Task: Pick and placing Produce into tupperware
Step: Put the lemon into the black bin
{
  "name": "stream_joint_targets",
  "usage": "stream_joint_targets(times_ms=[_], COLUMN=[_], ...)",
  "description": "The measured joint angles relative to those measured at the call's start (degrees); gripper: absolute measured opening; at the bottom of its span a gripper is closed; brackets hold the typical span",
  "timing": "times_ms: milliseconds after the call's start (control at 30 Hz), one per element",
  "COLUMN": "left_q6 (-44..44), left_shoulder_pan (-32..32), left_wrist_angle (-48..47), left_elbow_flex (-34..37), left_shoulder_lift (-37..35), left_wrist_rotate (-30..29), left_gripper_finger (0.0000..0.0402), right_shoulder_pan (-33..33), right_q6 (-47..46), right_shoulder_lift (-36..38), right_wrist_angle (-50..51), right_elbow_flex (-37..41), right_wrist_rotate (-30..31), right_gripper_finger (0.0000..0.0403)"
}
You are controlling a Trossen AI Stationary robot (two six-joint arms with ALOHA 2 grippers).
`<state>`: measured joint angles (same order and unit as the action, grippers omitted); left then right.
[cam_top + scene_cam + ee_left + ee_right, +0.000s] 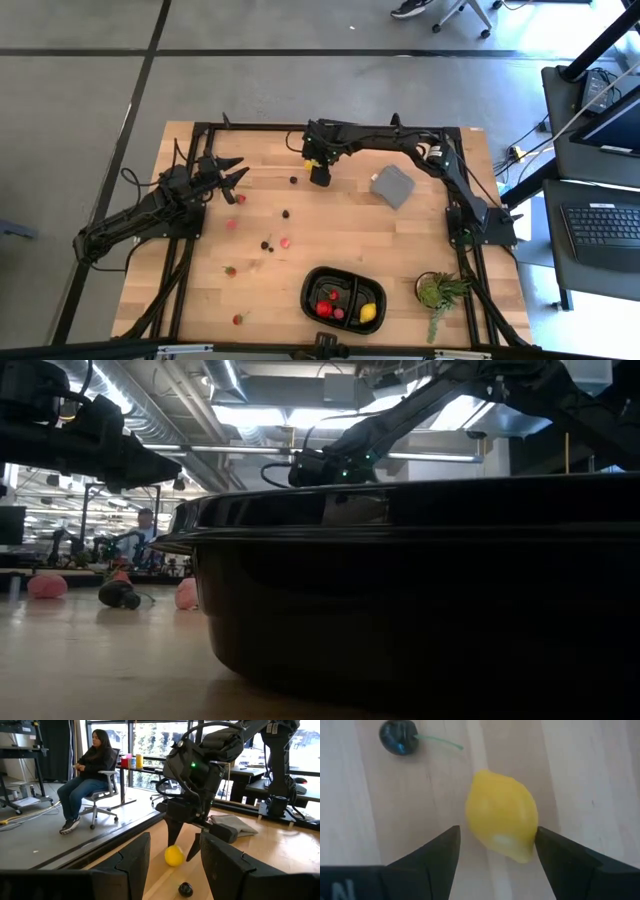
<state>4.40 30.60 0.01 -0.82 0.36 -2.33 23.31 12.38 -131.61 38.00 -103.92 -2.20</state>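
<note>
Right gripper: jaws open, straddling lemon; its long axis lies slantwise across the gap. Left gripper: open, waiting well apart.

The open right gripper brackets the yellow lemon near the wooden table's far edge; a dark stemmed berry lies near, bare wood around.

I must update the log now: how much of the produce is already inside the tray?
Done: the black plastic compartment tray holds one yellow lemon and red pieces. In hand: the open right gripper straddles the second yellow lemon lying on the wooden table. Left: scattered red bits and dark berries.
</note>
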Motion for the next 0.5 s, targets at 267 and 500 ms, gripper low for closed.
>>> stream_joint_targets(times_ms=[267,500], left_q6=[0.00,-0.02], left_shoulder_pan=[-0.01,-0.01], left_wrist_angle=[0.00,0.00], left_elbow_flex=[0.00,-0.02], left_shoulder_lift=[0.00,0.00], left_wrist_rotate=[0.00,0.00], left_gripper_finger=[0.0165,0.0165], right_shoulder_pan=[0.09,0.09], right_q6=[3.30,6.82], right_shoulder_lift=[0.00,0.01], right_wrist_angle=[0.06,0.00], right_elbow_flex=[0.00,0.00], right_wrist_rotate=[0.11,0.10], right_gripper_finger=[0.0255,0.0255])
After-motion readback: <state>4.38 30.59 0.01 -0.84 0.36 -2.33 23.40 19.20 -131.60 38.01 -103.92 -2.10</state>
